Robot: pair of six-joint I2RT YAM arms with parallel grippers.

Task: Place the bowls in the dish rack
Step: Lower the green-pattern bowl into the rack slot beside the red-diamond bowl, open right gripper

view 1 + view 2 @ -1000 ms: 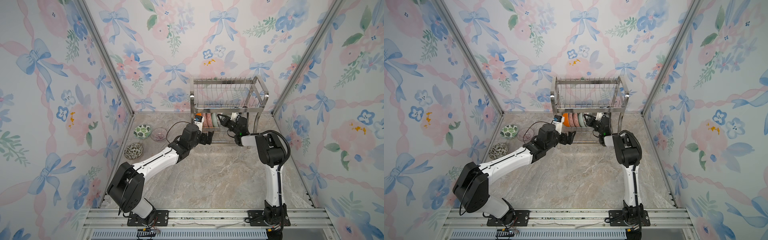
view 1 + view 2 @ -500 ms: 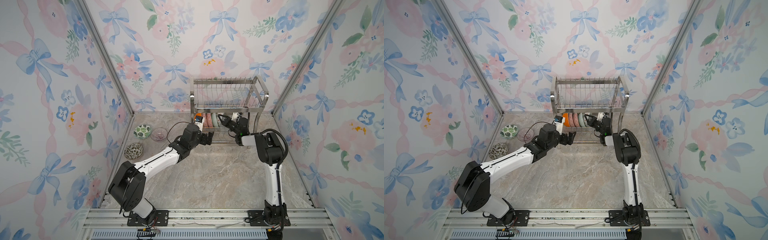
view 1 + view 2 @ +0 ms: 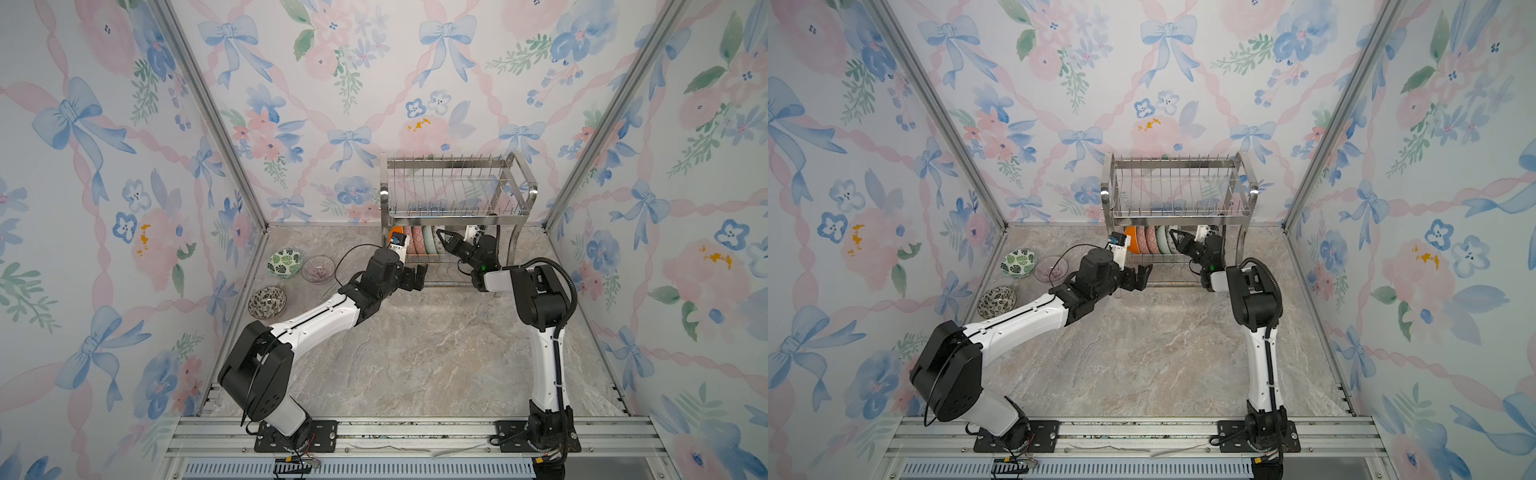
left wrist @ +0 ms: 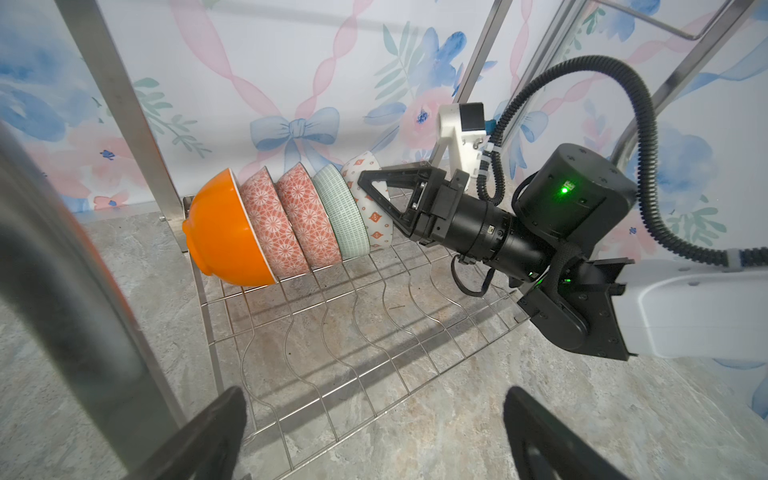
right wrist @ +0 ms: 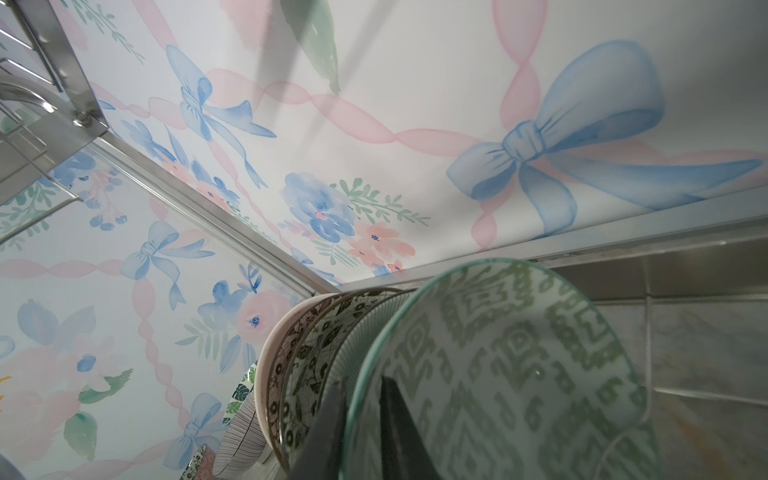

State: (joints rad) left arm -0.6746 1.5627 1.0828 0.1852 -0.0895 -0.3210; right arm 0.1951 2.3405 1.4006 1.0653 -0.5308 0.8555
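Right gripper just loosened: jaws either side of green-pattern bowl rim, small gap showing. Bowl now parked, last in row on dish rack lower shelf. Left gripper spread wide, empty, before rack. Three bowls wait left of rack.

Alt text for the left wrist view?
Five bowls stand on edge in a row on the lower tier of the dish rack. The right gripper straddles the rim of the diamond-patterned end bowl; the left gripper is open.
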